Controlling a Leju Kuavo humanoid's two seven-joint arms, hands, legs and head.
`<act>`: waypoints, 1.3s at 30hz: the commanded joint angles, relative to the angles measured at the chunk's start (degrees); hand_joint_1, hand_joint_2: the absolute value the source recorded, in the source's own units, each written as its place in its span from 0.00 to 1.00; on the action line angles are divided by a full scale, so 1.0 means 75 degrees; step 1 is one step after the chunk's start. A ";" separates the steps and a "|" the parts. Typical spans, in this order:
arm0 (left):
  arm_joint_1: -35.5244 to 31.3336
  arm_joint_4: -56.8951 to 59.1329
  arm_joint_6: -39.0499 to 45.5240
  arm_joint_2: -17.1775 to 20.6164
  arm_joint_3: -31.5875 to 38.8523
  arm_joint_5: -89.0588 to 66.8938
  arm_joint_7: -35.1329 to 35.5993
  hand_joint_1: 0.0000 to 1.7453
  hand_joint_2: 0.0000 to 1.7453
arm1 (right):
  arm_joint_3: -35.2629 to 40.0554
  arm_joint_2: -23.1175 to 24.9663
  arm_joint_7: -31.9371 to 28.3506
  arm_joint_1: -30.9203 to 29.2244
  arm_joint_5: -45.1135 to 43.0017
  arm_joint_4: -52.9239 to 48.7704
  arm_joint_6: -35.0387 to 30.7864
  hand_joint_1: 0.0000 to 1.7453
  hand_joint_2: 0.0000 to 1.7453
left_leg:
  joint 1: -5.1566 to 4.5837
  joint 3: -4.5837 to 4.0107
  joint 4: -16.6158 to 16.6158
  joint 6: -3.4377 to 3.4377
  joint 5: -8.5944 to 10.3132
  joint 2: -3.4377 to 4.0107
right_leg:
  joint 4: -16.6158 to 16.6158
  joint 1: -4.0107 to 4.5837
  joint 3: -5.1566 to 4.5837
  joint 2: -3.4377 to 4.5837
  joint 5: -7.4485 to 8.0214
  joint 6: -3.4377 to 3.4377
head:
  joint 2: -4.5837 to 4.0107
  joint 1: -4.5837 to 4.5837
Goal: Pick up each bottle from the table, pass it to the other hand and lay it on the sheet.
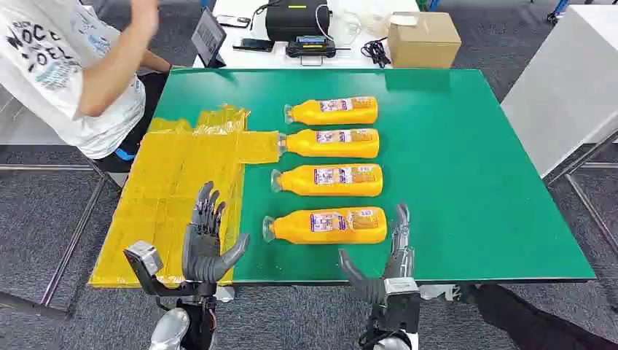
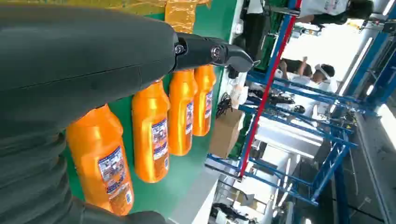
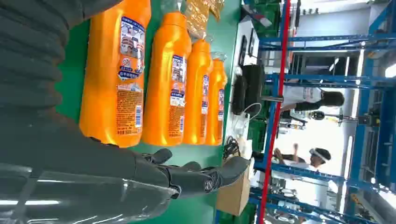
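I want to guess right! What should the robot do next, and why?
Probably reach the right hand forward to grasp the nearest bottle. Both hands are open and hold nothing, all four bottles lie on the green table, and that hand hovers right beside this one.

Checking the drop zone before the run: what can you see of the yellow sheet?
The yellow sheet looks like thin, glossy, crinkled plastic. It lies flat over the green table's left part and hangs past its left edge, bunched at the far end. One strip reaches the second-farthest bottle's cap. No bottle lies on it. The left hand hovers over its near part.
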 commanded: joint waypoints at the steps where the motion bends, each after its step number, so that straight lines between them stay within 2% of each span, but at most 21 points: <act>1: 0.0115 0.0089 0.0289 0.0031 0.0059 -0.0244 -0.0233 0.00 1.00 | -0.0202 -0.0008 0.0000 -0.0209 0.0017 0.0614 -0.0115 0.00 1.00 | 0.0010 0.0039 -0.0008 -0.0013 -0.0013 0.0015 | -0.0014 0.0011 0.0038 0.0011 -0.0007 -0.0017 | 0.0000 0.0000; 7: 0.0256 -0.0301 0.0625 -0.0023 -0.0106 -0.0585 -0.0286 0.00 1.00 | -0.0068 -0.0075 0.0000 -0.0255 0.0597 0.0754 -0.0246 0.00 1.00 | 0.0010 0.0031 -0.0003 -0.0012 -0.0013 0.0010 | -0.0010 0.0012 0.0031 0.0004 -0.0008 -0.0016 | 0.0000 0.0000; 9: 0.0157 -0.0181 0.0644 -0.0050 -0.0011 -0.0606 -0.0293 0.00 1.00 | 0.0143 -0.0117 0.0190 -0.0456 0.2179 0.1118 -0.1042 0.00 1.00 | 0.0012 0.0035 -0.0004 -0.0014 -0.0014 0.0012 | -0.0011 0.0013 0.0035 0.0009 -0.0008 -0.0018 | 0.0000 0.0000; 10: 0.0082 -0.0111 0.0667 -0.0033 0.0015 -0.0654 -0.0306 0.00 1.00 | 0.0324 -0.0185 0.0656 -0.0556 0.2484 0.1169 -0.0673 0.00 1.00 | 0.0015 0.0054 -0.0008 -0.0018 -0.0019 0.0025 | -0.0016 0.0017 0.0051 0.0020 -0.0008 -0.0023 | 0.0000 0.0000; 11: 0.0001 -0.0002 0.0756 0.0114 -0.0062 -0.0728 -0.0347 0.00 1.00 | 0.0526 -0.0271 0.1155 -0.0713 0.3160 0.1322 -0.0694 0.00 1.00 | 0.0011 0.0027 -0.0004 -0.0012 -0.0009 0.0022 | -0.0011 0.0012 0.0024 0.0019 0.0000 -0.0014 | 0.0000 0.0000; 20: -0.0050 0.0084 0.0772 0.0156 -0.0030 -0.0722 -0.0380 0.00 1.00 | 0.0573 -0.0283 0.1217 -0.0841 0.3259 0.1432 -0.0641 0.00 1.00 | 0.0012 0.0043 -0.0008 -0.0012 -0.0010 0.0019 | -0.0015 0.0013 0.0041 0.0014 -0.0005 -0.0017 | 0.0000 0.0003; 23: -0.0089 0.0120 0.0702 0.0144 -0.0018 -0.0692 -0.0383 0.00 1.00 | 0.0654 -0.0505 0.2125 -0.1283 0.3758 0.1625 0.0065 0.00 1.00 | 0.0009 0.0034 -0.0009 -0.0010 -0.0003 0.0013 | -0.0015 0.0010 0.0035 0.0007 -0.0001 -0.0014 | 0.0000 0.0003; 30: -0.0096 0.0464 0.0570 0.0028 0.0276 -0.0670 -0.0403 0.00 1.00 | 0.0186 -0.1040 0.3386 -0.2380 0.4464 0.2498 0.1263 0.00 1.00 | 0.0005 0.0030 -0.0011 -0.0006 0.0003 0.0014 | -0.0016 0.0006 0.0030 0.0009 0.0006 -0.0010 | 0.0000 0.0000; 34: -0.0102 0.0503 0.0545 0.0031 0.0296 -0.0681 -0.0407 0.00 1.00 | 0.0152 -0.1040 0.3423 -0.2481 0.4466 0.2600 0.1316 0.00 1.00 | 0.0005 0.0035 -0.0009 -0.0007 0.0001 0.0011 | -0.0015 0.0007 0.0036 0.0005 0.0004 -0.0010 | 0.0000 0.0000; 36: -0.0101 0.0514 0.0520 0.0022 0.0331 -0.0703 -0.0404 0.00 1.00 | 0.0343 -0.1185 0.3772 -0.2643 0.4777 0.2750 0.1576 0.00 1.00 | 0.0009 0.0040 -0.0007 -0.0008 -0.0004 0.0013 | -0.0015 0.0011 0.0042 0.0008 0.0000 -0.0014 | 0.0000 0.0003; 37: -0.0109 0.0530 0.0500 -0.0001 0.0378 -0.0729 -0.0398 0.00 1.00 | 0.0216 -0.1081 0.3717 -0.2706 0.4774 0.2753 0.1274 0.00 1.00 | 0.0002 0.0027 -0.0006 -0.0004 0.0002 0.0012 | -0.0010 0.0003 0.0026 0.0008 0.0004 -0.0007 | 0.0000 0.0000; 38: -0.0104 0.0532 0.0497 -0.0004 0.0396 -0.0743 -0.0395 0.00 1.00 | 0.0304 -0.1138 0.3913 -0.2826 0.4670 0.2807 0.1711 0.00 1.00 | 0.0008 0.0046 -0.0007 -0.0009 -0.0006 0.0017 | -0.0015 0.0010 0.0045 0.0011 -0.0001 -0.0014 | 0.0000 0.0000; 39: -0.0099 0.0542 0.0492 -0.0016 0.0426 -0.0771 -0.0395 0.00 1.00 | 0.0369 -0.1188 0.4047 -0.2935 0.4778 0.2855 0.1760 0.00 1.00 | 0.0006 0.0029 -0.0003 -0.0006 -0.0001 0.0017 | -0.0009 0.0008 0.0027 0.0012 0.0003 -0.0009 | 0.0000 0.0000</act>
